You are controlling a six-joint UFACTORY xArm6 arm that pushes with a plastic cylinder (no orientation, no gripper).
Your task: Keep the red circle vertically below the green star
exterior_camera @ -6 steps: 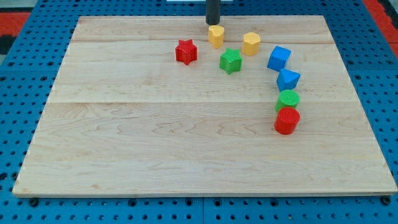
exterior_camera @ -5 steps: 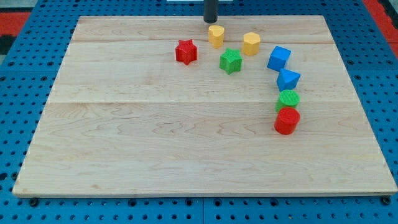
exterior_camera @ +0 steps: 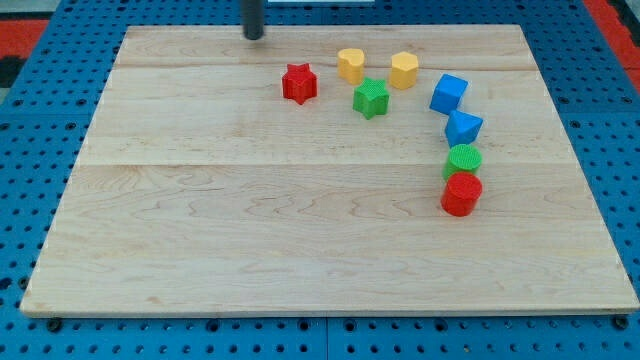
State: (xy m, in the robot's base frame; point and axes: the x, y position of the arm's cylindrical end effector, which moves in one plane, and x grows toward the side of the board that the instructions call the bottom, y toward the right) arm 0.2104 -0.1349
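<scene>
resting near the view's right side of the pale wooden worktop [exterior_camera: 200, 250], the red plastic circle block [exterior_camera: 461, 193] is seen standing upright on its flat base, its round shape giving no clear heading or long axis. it is touched from above in the view by the green round ribbed block [exterior_camera: 463, 158]. the green plastic star block [exterior_camera: 370, 97] is found well apart, toward the view's upper left of the red circle. my tip [exterior_camera: 254, 36] is set at the view's top edge, left of the red star block [exterior_camera: 299, 83] and well apart from all blocks. the rod is cut off by the top of the frame. no end effector is fitted, so neither a released nor a clenched state can be told.
</scene>
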